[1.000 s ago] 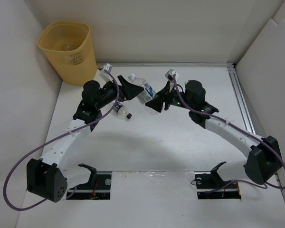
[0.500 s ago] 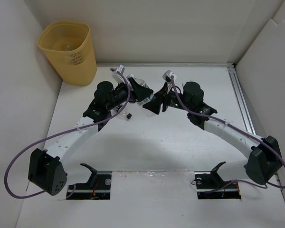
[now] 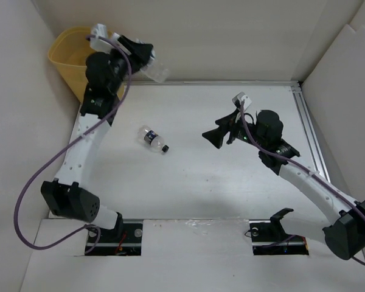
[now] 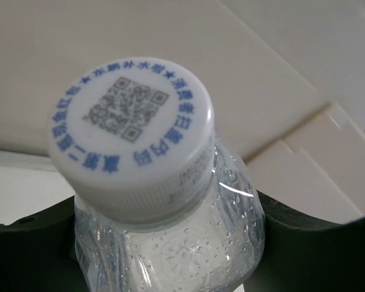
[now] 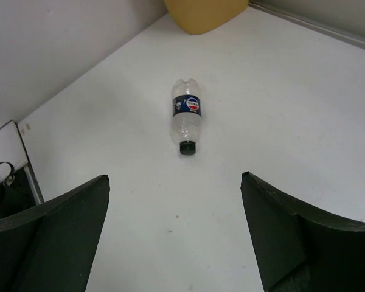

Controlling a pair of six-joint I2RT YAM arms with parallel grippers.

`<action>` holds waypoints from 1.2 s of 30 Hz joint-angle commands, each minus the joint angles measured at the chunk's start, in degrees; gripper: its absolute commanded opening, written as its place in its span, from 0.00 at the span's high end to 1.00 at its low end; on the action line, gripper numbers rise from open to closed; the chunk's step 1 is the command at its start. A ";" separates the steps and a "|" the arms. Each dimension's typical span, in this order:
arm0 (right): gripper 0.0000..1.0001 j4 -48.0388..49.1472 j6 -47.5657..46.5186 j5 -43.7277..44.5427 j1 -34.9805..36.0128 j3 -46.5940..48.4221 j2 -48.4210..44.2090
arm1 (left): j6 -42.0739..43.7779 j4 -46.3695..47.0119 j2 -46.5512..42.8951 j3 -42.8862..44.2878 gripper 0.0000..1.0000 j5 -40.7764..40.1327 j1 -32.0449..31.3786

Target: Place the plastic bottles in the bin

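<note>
Noting the risks first. We judge the step in hand to be the drop of the white-capped bottle (image 4: 131, 137) into the bin (image 3: 64, 58), which stands at the far-left corner of the tabletop (image 3: 231, 194).

- In the top view the bottle hangs high near the far edge, just beside the bin on its right and not over the opening. Letting go here would likely drop it on the tabletop or against the back wall.
- The left arm covers the bin's near-right rim in that view, so we cannot tell how much clearance there is. A low swing across could knock the bin.
- The bottle is clear, wet-looking and thin-walled. We expect it could twist or slip in the grip if the arm swings fast.
- The left wrist view shows only cap, neck and wall, not the bin, so it cannot confirm alignment.

Fingers:
- The left fingers (image 4: 316, 243) are closed around the white-capped bottle below its cap, one dark finger on each side of the body, cap toward the camera.
- The right fingers (image 5: 55, 237) are spread wide, holding nothing and touching nothing, above the middle of the tabletop.

A black-capped bottle (image 5: 186, 118) with a blue label lies on its side left of centre, well apart from the bin. We take it as next.
</note>
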 commanded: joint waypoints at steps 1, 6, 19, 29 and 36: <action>0.08 -2.96 -3.09 1.30 -1.09 -1.41 -2.15 | -1.51 -1.65 6.93 12.55 1.00 -1.24 7.67; 0.06 -4.10 -5.63 0.24 -1.62 -1.94 -2.68 | -10.01 -3.77 21.18 30.42 1.00 3.50 20.84; 0.06 -2.18 -6.18 -5.82 -3.55 -2.01 0.05 | -9.60 5.46 41.66 47.30 0.43 -5.54 29.40; 0.03 -2.08 -8.98 4.71 4.79 0.70 11.19 | -13.46 6.17 46.00 54.53 0.00 -7.73 29.93; 0.02 -2.08 -10.56 9.20 11.56 8.51 27.28 | -11.29 -4.62 35.82 45.86 0.00 -8.19 29.93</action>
